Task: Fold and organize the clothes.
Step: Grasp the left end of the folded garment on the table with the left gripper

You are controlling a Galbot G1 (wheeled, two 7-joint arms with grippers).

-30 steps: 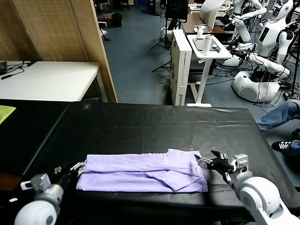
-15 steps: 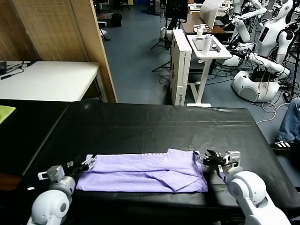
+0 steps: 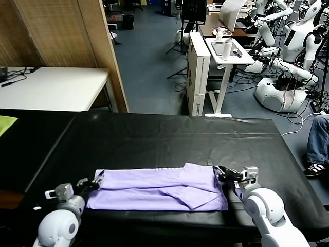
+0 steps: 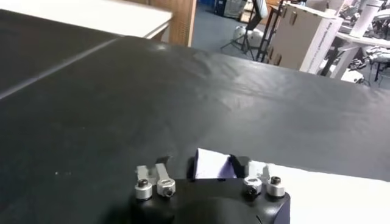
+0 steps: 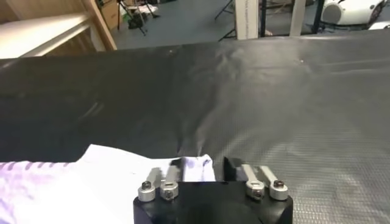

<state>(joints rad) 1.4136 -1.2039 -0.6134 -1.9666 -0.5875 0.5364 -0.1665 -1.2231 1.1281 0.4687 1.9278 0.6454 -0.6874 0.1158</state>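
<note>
The lavender T-shirt (image 3: 154,189) lies folded into a long flat strip near the front of the black table (image 3: 169,139). My left gripper (image 3: 95,181) is at the strip's left end, low on the table. In the left wrist view the gripper (image 4: 214,168) is open, with a corner of the shirt (image 4: 210,164) between its fingers. My right gripper (image 3: 222,173) is at the strip's right end. In the right wrist view the gripper (image 5: 200,168) is open around the shirt's corner (image 5: 192,165), with a gap on one side.
A yellow-green cloth (image 3: 5,123) lies at the far left edge. A white table (image 3: 51,87) and a wooden partition (image 3: 97,51) stand behind on the left. A person's jeans leg (image 3: 318,141) is at the right, and other robots (image 3: 288,56) stand at the back right.
Both grippers have come down onto the shirt's two ends, and a shirt corner now lies between each pair of fingers. The person's leg on the right has shifted.
</note>
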